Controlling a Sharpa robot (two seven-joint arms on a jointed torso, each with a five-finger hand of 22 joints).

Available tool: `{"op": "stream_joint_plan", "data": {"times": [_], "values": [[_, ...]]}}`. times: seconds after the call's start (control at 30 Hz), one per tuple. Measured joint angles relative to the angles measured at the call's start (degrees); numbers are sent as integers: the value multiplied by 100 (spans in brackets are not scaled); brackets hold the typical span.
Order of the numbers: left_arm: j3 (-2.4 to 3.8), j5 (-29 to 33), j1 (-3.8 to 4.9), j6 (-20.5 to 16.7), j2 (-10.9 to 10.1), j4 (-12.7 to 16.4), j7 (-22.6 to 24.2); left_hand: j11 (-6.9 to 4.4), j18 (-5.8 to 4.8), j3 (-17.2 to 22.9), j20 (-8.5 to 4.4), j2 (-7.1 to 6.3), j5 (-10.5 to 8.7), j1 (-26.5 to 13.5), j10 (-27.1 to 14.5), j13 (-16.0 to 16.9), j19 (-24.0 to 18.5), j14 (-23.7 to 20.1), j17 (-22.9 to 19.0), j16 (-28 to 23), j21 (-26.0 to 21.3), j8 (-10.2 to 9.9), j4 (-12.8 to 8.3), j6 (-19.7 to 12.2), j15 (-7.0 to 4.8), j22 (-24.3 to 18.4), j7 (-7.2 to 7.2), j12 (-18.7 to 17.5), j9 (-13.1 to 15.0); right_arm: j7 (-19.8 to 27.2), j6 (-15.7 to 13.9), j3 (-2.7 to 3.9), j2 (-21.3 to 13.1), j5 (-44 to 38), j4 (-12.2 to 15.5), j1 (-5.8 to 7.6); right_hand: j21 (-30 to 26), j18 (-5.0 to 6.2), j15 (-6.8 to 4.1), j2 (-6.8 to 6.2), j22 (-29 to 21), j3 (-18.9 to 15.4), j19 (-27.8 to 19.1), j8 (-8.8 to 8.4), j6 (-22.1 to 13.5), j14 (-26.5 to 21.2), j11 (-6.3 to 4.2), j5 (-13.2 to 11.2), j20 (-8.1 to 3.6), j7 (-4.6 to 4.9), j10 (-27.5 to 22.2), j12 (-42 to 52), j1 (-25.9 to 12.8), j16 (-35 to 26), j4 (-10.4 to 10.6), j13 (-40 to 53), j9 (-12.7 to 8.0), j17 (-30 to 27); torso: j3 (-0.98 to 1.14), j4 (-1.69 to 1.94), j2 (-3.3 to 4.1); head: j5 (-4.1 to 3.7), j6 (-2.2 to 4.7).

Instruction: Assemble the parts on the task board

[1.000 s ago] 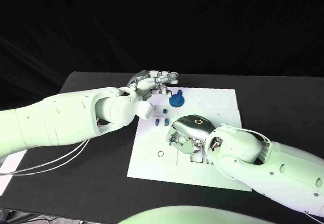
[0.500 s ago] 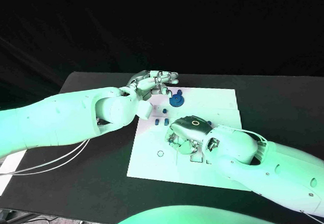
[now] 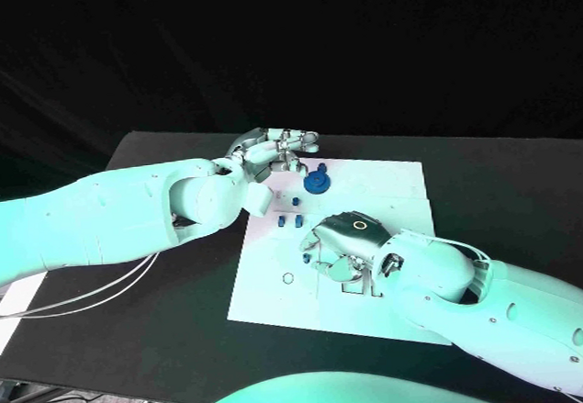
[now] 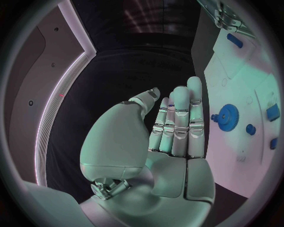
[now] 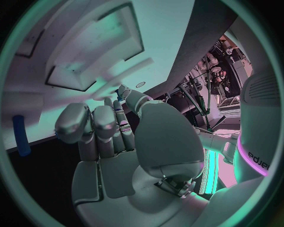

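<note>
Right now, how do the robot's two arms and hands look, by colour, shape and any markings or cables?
Both arms are bulky, with smooth, rounded white shells. Thin pale cables hang in a loop under the left arm. The left hand and the right hand are silver metal with jointed, segmented fingers. The back of the right hand carries a small ring mark. In the left wrist view the palm is smooth and pale.

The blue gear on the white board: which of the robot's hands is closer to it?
Left. The left hand hovers just beside the blue gear at the task board's far edge; the right hand is lower, over the board's middle.
</note>
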Motion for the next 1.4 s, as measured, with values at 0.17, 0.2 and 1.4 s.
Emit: {"op": "stream_joint_plan", "data": {"times": [0.17,0.2,1.4], "values": [[0,-26,0,3,-16,-2,2,0,0,0,0,0,0,0,0,0,0,0,0,0,0,0,0,0,0,0,0,0,0,-2,-144,173,-306,19,299,-18,0,0,0,31,-13,-23,0,0,24,0,-18,36,0,-23,79,35,32,0,-23,0,0,-22,0,-1,1,-27,41],[0,-34,0,4,-23,-2,2,0,0,0,0,0,0,0,0,0,0,0,0,0,0,0,0,0,0,0,0,0,0,-2,-170,222,-393,32,367,-19,0,0,0,32,-13,-38,0,0,30,0,-22,36,0,-28,118,58,32,0,-8,0,0,-22,0,-2,1,-30,45],[-1,-103,0,27,-45,-9,3,0,0,-16,20,0,0,0,1,4,20,0,-4,0,0,0,-16,0,0,-5,0,0,-5,-441,529,486,-1422,67,417,472,-23,-1,-45,65,-64,-505,-21,0,22,1,-195,80,-21,-348,291,138,117,67,94,0,-3,-155,-22,-48,-35,-294,284]]}}
